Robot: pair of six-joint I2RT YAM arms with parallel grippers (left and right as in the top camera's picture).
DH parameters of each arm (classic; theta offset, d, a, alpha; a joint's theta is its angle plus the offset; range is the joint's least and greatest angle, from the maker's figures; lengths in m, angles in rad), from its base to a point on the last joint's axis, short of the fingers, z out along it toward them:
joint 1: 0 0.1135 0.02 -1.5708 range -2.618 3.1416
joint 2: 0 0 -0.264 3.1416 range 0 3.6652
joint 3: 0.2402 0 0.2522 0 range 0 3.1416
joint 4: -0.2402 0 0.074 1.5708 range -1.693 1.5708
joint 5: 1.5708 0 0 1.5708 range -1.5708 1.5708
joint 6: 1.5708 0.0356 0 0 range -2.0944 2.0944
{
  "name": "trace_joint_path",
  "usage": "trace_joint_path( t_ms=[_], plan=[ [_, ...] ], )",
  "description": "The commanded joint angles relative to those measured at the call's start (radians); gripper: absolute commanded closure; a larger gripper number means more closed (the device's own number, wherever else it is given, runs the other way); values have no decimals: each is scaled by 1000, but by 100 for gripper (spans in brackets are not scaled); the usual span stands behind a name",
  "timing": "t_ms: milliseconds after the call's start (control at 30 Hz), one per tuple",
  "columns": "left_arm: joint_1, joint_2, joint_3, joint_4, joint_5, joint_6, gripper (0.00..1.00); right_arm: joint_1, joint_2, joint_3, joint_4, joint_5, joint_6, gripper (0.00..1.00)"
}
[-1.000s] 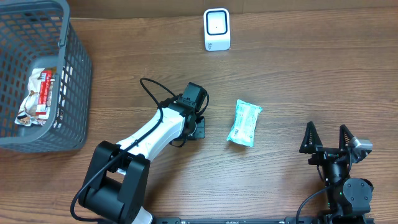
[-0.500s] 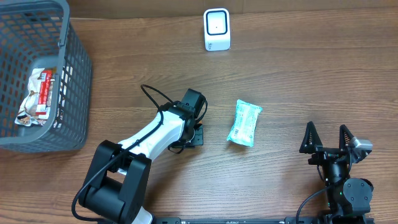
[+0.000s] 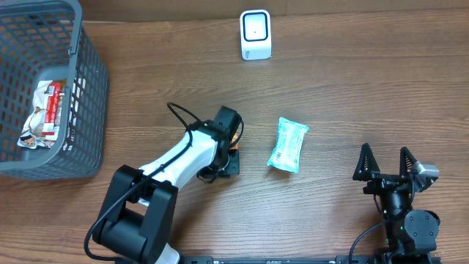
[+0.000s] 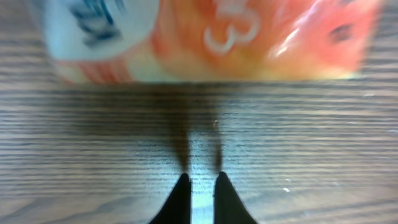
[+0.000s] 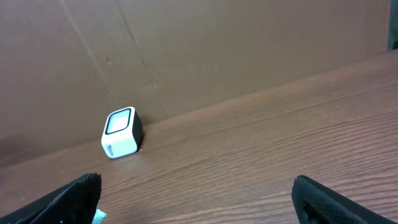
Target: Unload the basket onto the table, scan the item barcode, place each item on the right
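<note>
Left pincer (image 4: 202, 180) pressed together; right pincer (image 3: 385, 163) spread; one scanner (image 3: 256, 34), one teal packet (image 3: 287, 145), one orange packet (image 4: 249, 37).

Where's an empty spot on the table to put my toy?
Bare wood lies right of the scanner, above the right arm. Another patch sits between the basket and scanner. The middle is crowded: the left arm and blue packet lie close together.

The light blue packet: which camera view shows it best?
The overhead view: the light blue packet is whole and sharp there. The right wrist view catches only a sliver at the frame's bottom edge; the left wrist view shows none of it.
</note>
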Motion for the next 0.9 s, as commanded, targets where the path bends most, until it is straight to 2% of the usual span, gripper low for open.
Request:
trace_joint_path(
  t_ms=[0, 133, 233, 367, 467, 533, 633, 867],
  plan=[
    [48, -61, 132, -25, 18, 59, 87, -1, -6, -10, 5, -2, -3, 0],
    [118, -83, 254, -48, 12, 133, 77, -1, -6, -10, 5, -2, -3, 0],
    [155, -82, 271, 13, -50, 164, 54, -1, -6, -10, 5, -2, -3, 0],
    [169, -61, 250, 76, -143, 164, 55, -1, -6, -10, 5, -2, -3, 0],
    [168, -34, 222, 113, -126, 160, 60, -1, -6, -10, 5, -2, -3, 0],
    [168, -16, 220, 110, -72, 161, 65, -1, -6, -10, 5, -2, -3, 0],
    [168, -24, 227, 108, 56, 161, 63, -1, -6, -10, 5, -2, -3, 0],
    [153, -52, 323, 130, 571, 191, 51, -1, -6, -10, 5, -2, -3, 0]
  ],
)
